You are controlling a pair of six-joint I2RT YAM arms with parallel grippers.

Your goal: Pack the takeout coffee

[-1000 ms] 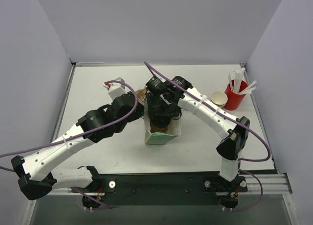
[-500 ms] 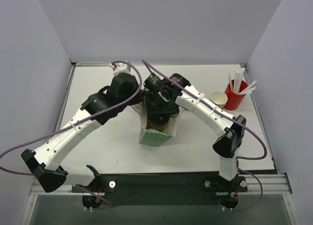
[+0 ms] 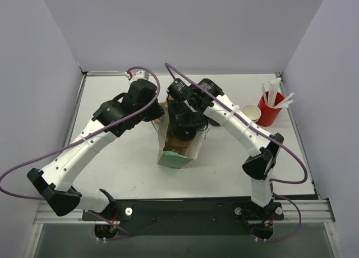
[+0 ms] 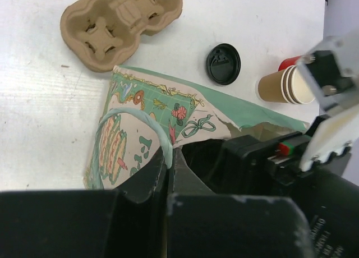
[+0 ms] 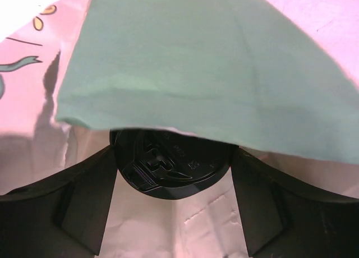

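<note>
Takeout coffee (image 3: pixel 182 139) sits down inside the open mouth of a paper bag (image 3: pixel 178 155), near the middle of the white table (image 3: pixel 129 174). From above only a strip of its brown kraft wall shows under the right gripper (image 3: pixel 185 126). In the right wrist view its round, glossy black plastic lid (image 5: pixel 171 168), moulded with raised ridges, lies between the two dark, matte fingers (image 5: pixel 84 207), which press in on either side of it, so that the gripper is clamped around the cup. A flat mint-green panel of the bag (image 5: pixel 213 61) hangs over the lid, and the bag's inside is pale pink. The outside of the bag (image 4: pixel 146 129) is smooth printed paper, green and cream with drawn cakes, flowers and a ribbon, with a pale green looped handle (image 4: pixel 132 115). The left gripper (image 4: pixel 169 157) is pinched tight on the bag's upper edge, its blocky black fingers meeting with the paper between them. Beyond the bag lie a moulded pulp carrier (image 4: pixel 120 19), tan and rough with two lobed wells, a loose black lid (image 4: pixel 223 63) flat on the table, and a nested stack of tapered brown cups (image 4: pixel 283 85) with pale insides. A red cup (image 3: pixel 269 109) holding white sticks stands just beside that stack, at the table's far right.
</note>
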